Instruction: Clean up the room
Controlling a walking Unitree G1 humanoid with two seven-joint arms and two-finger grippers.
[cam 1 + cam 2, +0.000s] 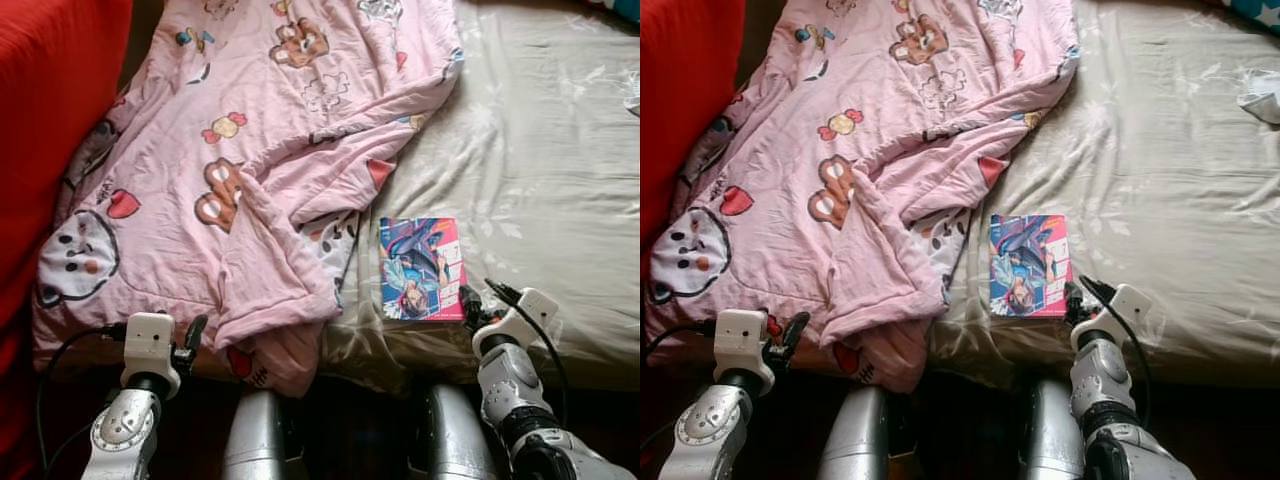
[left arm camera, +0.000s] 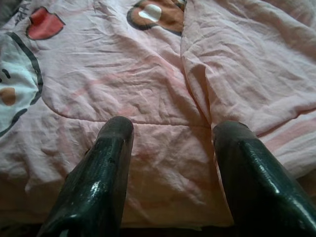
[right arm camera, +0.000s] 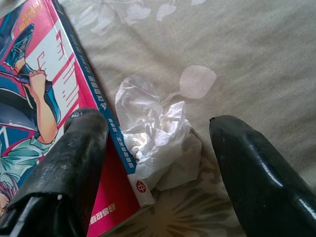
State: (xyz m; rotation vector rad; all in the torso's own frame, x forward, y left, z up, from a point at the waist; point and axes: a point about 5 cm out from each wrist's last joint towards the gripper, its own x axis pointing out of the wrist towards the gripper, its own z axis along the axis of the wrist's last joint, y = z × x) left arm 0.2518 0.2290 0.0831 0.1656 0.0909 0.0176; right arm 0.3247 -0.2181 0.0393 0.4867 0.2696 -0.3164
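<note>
On the bed (image 1: 540,170), crumpled tissue (image 3: 158,143) lies between the wide-open right pincer (image 3: 155,163).

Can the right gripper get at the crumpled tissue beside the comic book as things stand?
Probably yes. The right gripper is open with the crumpled tissue lying between its fingers on the bed sheet. The comic book edge sits close under one finger and might get pinched too.
</note>
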